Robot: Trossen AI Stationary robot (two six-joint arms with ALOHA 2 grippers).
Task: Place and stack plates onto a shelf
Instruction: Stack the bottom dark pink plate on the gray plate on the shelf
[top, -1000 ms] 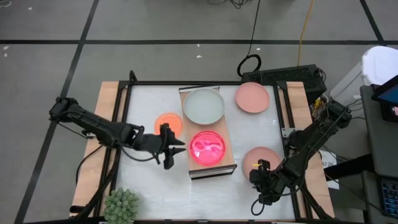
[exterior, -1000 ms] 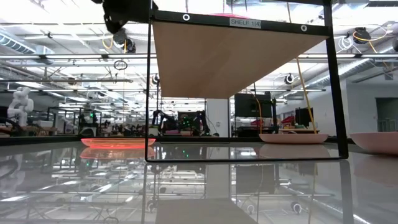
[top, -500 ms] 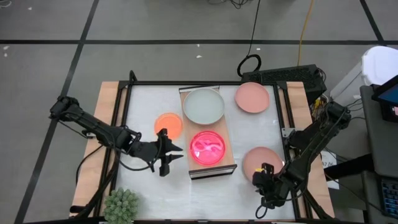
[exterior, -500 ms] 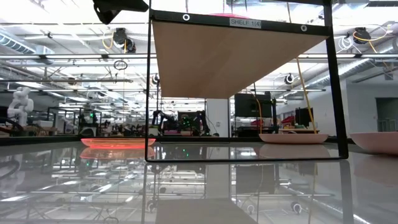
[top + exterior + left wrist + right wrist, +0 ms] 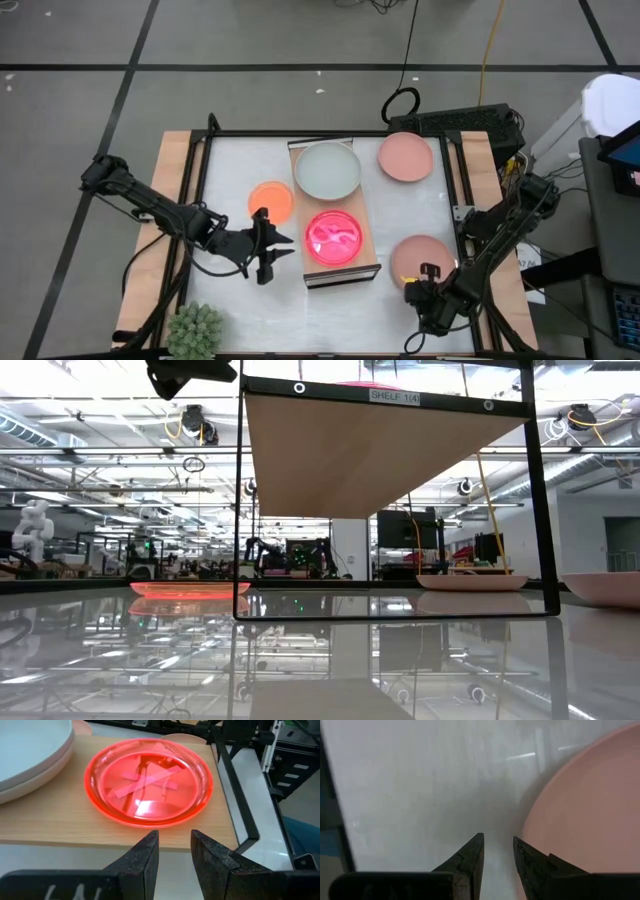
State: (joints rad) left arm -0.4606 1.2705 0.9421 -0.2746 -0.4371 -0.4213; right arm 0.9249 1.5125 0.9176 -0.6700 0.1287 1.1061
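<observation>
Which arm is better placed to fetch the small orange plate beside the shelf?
Left. The left gripper hovers empty just in front of the orange plate; the right gripper sits by a salmon plate across the shelf.

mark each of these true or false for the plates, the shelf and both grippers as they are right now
1. A glossy hot pink plate lies on the shelf. True.
2. The left gripper holds the hot pink plate. False: it is empty, fingers slightly apart, short of the shelf.
3. The pale green-grey plate is on the shelf too. True.
4. The small orange plate sits on the shelf. False: it is on the tabletop beside it.
5. The right gripper grips a salmon pink plate. False: it is empty, beside that plate's rim.
</observation>
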